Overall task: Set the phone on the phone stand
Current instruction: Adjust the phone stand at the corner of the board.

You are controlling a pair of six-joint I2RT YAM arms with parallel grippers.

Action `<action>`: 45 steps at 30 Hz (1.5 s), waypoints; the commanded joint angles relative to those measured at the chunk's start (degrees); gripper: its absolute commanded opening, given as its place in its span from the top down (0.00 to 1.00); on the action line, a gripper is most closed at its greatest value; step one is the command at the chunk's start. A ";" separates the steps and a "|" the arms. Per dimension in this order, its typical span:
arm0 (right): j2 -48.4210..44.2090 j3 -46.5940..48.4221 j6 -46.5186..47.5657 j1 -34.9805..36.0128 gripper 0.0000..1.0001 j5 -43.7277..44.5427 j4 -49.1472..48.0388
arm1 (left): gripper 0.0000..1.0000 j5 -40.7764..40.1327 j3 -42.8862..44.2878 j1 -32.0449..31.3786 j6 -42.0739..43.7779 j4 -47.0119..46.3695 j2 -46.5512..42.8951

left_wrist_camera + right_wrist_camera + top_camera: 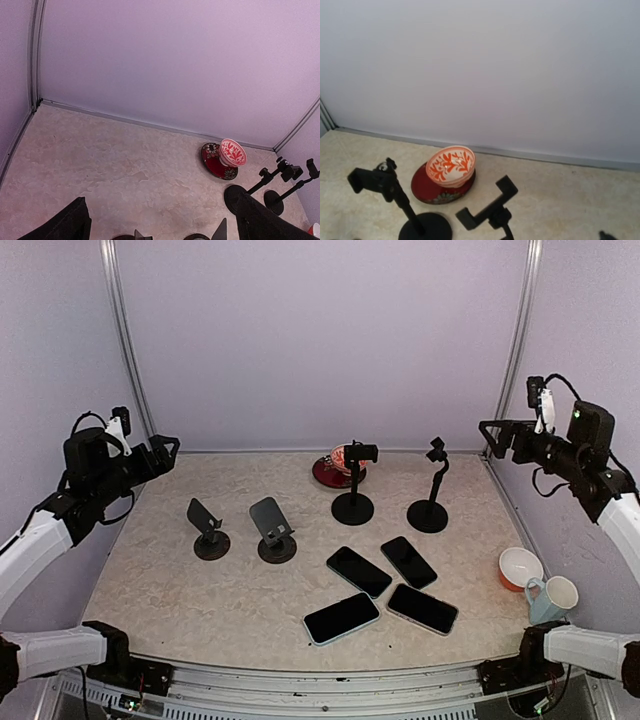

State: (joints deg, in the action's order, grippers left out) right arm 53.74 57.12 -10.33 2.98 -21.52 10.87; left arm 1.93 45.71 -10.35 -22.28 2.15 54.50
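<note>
Four phones point(359, 571) lie flat on the worktop point(150, 580), just in front of the phone stands point(273, 530). They are well apart from both arms. The left jaws are spread wide, holding nothing. So are the right jaws.

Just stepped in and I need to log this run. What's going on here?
Nothing is being handled yet. Both arms are raised at the sides of the table: the left gripper is open and empty, and the right gripper carries nothing either. Four phones lie flat near the front, and the four stands behind them are all bare, so no phone has been placed.
</note>
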 commanded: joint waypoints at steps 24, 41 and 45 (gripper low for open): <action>10.95 3.62 5.45 8.81 0.00 17.42 10.07 | 0.01 -0.19 -1.44 1.03 -0.65 0.20 2.85; 16.31 6.72 8.71 18.99 0.00 25.74 11.64 | 0.01 1.27 -1.24 1.28 -0.71 0.88 3.67; 16.31 6.07 9.36 18.99 0.00 23.53 12.08 | 0.01 2.09 -1.37 1.22 -0.97 0.79 3.70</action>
State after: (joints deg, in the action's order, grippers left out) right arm 69.97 62.30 -2.07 21.34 3.46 21.82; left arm 2.79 44.36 -9.67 -22.79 2.63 57.93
